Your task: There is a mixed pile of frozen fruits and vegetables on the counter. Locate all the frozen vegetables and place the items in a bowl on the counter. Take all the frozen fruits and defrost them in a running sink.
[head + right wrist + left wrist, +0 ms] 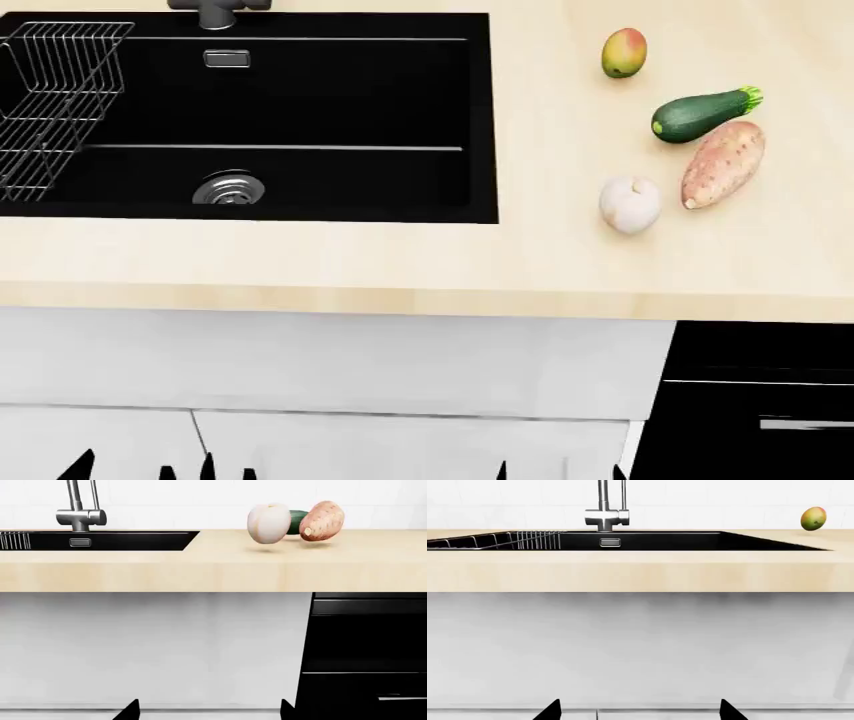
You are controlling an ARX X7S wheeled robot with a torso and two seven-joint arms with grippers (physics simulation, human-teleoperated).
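The mixed pile lies on the counter [334, 260] right of the sink [267, 110]: mango [622, 52] farthest back, dark green zucchini [701, 113], pinkish sweet potato [722, 164] and an off-white round fruit [629, 204] nearest the edge. The right wrist view shows the white fruit [269, 523], zucchini [295, 522] and sweet potato [322, 521]; the left wrist view shows the mango [813, 518]. Both grippers hang low in front of the cabinets, below counter height. The left gripper [640, 711] and the right gripper [208, 711] are open and empty. The bowl is out of view.
The black basin holds a steel drain [228, 188] and a wire rack [54, 100] at its left. A steel faucet [607, 510] stands behind it; no water shows. White cabinet fronts [334, 370] run under the counter, with a black appliance [761, 400] to the right.
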